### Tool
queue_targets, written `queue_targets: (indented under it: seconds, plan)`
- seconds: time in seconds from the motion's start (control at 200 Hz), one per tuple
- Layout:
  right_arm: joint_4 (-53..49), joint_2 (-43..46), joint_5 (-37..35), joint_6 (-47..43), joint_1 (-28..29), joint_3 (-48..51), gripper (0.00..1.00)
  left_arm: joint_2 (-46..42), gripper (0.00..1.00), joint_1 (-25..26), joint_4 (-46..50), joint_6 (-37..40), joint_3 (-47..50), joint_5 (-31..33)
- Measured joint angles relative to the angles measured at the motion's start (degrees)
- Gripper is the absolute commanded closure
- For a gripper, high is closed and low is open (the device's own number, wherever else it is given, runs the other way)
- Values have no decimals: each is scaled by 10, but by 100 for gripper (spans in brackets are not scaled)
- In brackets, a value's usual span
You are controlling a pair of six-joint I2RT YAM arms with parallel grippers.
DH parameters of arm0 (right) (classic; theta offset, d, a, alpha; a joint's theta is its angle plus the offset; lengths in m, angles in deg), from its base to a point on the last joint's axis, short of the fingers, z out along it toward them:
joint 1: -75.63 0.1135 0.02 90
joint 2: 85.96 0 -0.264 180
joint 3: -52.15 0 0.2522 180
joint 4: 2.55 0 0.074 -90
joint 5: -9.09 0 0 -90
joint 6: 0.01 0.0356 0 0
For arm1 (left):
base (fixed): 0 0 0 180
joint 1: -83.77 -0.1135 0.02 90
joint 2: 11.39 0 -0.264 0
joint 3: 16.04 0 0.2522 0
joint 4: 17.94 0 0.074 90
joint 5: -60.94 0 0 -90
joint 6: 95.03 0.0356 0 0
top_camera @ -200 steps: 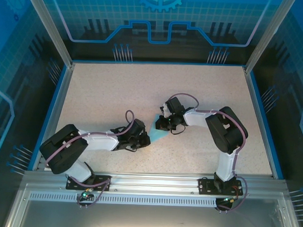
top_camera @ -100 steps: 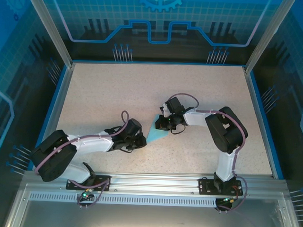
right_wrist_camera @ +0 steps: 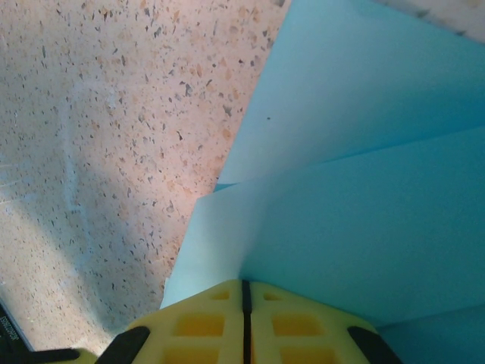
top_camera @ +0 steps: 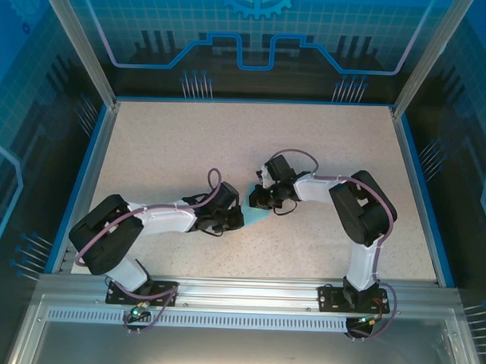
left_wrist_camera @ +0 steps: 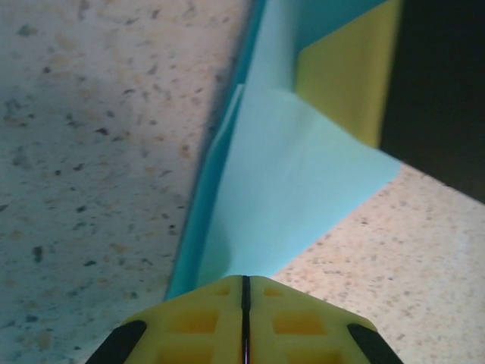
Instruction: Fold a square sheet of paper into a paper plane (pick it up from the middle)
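The sheet of paper (top_camera: 255, 217) is light blue, folded small and creased, and lies on the table between my two grippers. My left gripper (top_camera: 235, 219) is shut, with its yellow tips at the paper's (left_wrist_camera: 295, 197) near end. The left wrist view does not show whether paper sits between the left gripper's (left_wrist_camera: 244, 282) fingers. My right gripper (top_camera: 260, 202) reaches in from the right side. In the right wrist view a folded flap of the paper (right_wrist_camera: 364, 212) rises to the seam of the right gripper (right_wrist_camera: 244, 284), which is shut on it. One of the right gripper's yellow fingers (left_wrist_camera: 352, 76) rests on the paper.
The speckled beige table (top_camera: 164, 147) is bordered by a blue rim (top_camera: 91, 185) and metal posts. An aluminium rail (top_camera: 247, 290) runs along the near edge with both arm bases on it.
The left arm drew back to the left away from the paper, then came forward again to its edge. The right arm and the paper stayed in place.
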Motion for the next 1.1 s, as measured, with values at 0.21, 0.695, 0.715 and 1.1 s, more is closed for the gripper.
queue_targets:
  seconds: [0.21,0.695,0.715,1.1]
  plan:
    - [0,-1,0,0,0,-1,94,8,95,-2,6,0,0,11]
    - [0,-1,4,-1,0,-2,94,4,100,-2,-14,-5,16,17]
    - [0,0,4,-1,0,-3,94,4,100,-2,-16,-5,18,17]
    - [-13,9,7,-2,33,-11,95,0,100,-2,-35,-20,30,17]
